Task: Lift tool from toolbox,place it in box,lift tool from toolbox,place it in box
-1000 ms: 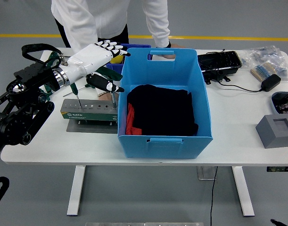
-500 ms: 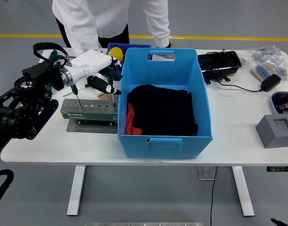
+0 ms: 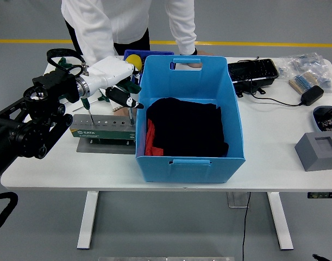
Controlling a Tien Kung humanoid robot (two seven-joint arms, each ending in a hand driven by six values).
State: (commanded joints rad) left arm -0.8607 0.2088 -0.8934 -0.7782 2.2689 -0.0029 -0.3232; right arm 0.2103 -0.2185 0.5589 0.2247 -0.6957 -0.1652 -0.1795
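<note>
Curled fingers of the left hand (image 3: 118, 81) are being closed on a green-handled tool (image 3: 131, 106) that is standing upright in the grey tool holder (image 3: 103, 128), at its right end, just beside the blue box (image 3: 188, 111) on the white table (image 3: 274, 147). Another tool (image 3: 87, 106) is being kept upright at the holder's left end, while dark cloth (image 3: 187, 128) is lying inside the box. At the far side, the box's rim is being touched by a person's hand (image 3: 194, 64).
</note>
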